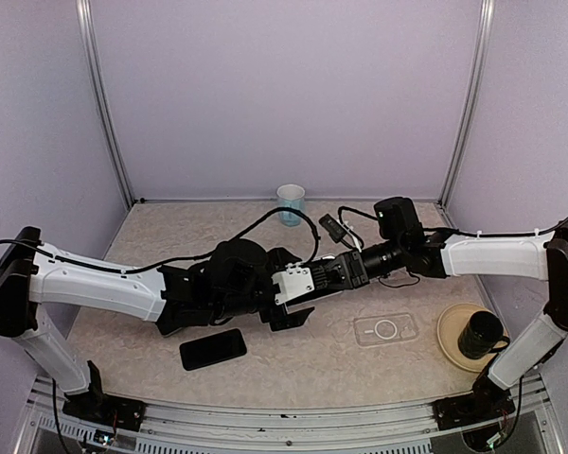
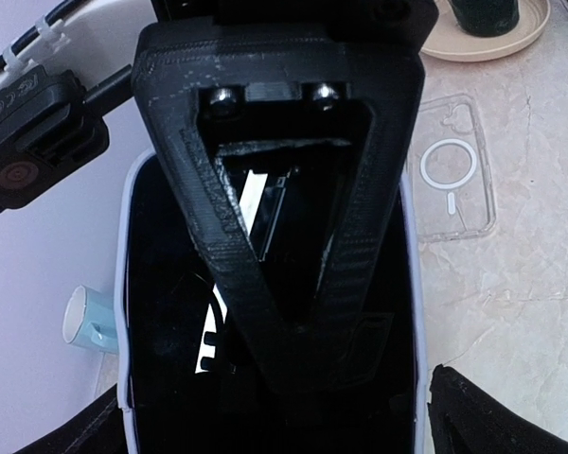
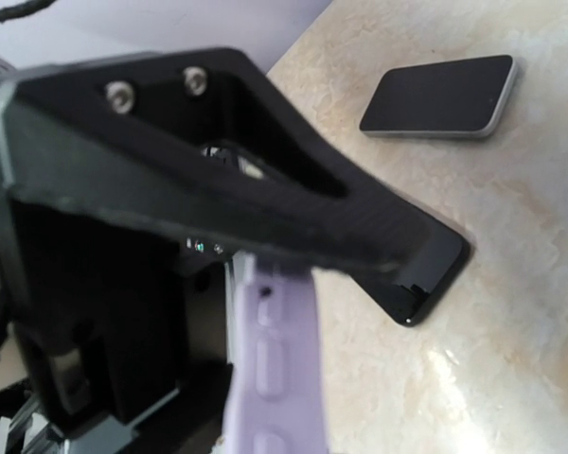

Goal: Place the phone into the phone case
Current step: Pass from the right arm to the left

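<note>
A phone with a dark screen [image 2: 166, 284] and a lavender edge [image 3: 270, 378] is held off the table in my right gripper. My left gripper [image 1: 265, 295] is open around it. My right gripper [image 1: 314, 282] reaches in from the right. One of its fingers [image 3: 265, 208] lies across the phone's screen and the other is hidden. The clear phone case [image 1: 385, 329] with a ring mark lies flat to the right, also in the left wrist view [image 2: 450, 180].
A second dark phone [image 1: 213, 348] lies flat at the front left, also in the right wrist view [image 3: 440, 96]. A tan plate [image 1: 452, 345] with a dark mug [image 1: 480, 333] stands at the front right. A pale blue cup [image 1: 291, 203] stands by the back wall.
</note>
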Robot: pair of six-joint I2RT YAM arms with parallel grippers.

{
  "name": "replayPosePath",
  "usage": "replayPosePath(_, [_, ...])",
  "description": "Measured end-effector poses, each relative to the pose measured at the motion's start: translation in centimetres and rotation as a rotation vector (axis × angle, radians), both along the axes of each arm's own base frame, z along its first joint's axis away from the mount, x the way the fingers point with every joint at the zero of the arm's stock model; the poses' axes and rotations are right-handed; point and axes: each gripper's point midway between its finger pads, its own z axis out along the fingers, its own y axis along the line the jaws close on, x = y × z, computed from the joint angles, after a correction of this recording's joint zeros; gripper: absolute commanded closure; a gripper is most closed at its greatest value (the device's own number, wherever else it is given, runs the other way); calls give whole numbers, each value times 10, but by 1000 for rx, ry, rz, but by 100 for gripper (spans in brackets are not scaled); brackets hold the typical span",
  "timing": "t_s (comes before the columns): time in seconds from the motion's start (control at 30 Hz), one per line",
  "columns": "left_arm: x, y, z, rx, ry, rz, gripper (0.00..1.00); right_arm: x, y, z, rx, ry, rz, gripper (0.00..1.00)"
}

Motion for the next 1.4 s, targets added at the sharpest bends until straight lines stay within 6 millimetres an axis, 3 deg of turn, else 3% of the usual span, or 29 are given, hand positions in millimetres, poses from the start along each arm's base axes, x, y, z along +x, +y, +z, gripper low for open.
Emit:
replayPosePath(0.2, [1,4,-5,24,7,20,18,-1,0,0,-2,5,2,100])
replayPosePath(0.37, [3,5,-5,24,9,32,52,-1,-1,-1,-7,13,3,100])
replayPosePath(0.5, [2,5,-5,25,11,31,56,-1,-1,-1,-8,14,3,100])
replayPosePath(0.6, [2,5,-5,25,12,31,67,-1,-1,-1,-8,14,3,100])
replayPosePath(0.67, [2,5,-5,24,14,32,74,-1,-1,-1,-8,15,3,93])
replayPosePath(0.8, [3,6,-5,18,23,37,81,0,-1,-1,-9,19,-2,76])
replayPosePath(0.97, [4,9,-11,21,58,44,82,4,-3,2,0,10,-14,57])
replayPosePath(1.1, [8,13,-15,24,87,63,83,12,-9,11,12,-18,-49,52])
replayPosePath(1.4, [20,13,-9,-10,116,103,88,33,-38,39,34,-112,-183,31])
